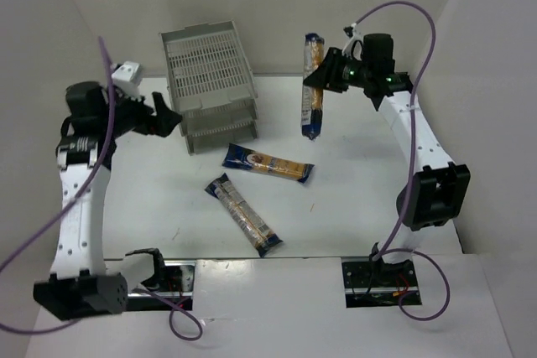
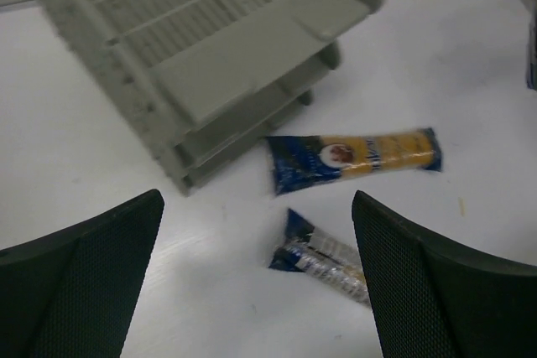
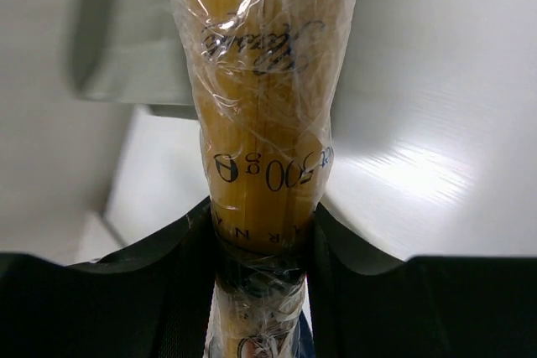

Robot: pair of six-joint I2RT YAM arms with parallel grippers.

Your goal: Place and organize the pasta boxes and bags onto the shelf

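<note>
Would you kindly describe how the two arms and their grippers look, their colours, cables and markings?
The left arm and right arm have white links, black joints and a thin purple cable each. The left gripper and right gripper are black; the left's broad fingers show a fine mesh texture. A green light glows at the right wrist.

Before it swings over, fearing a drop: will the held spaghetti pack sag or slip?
Likely stiff: the spaghetti pack runs straight through the right gripper. Its glossy, crinkled wrap may slip.
</note>
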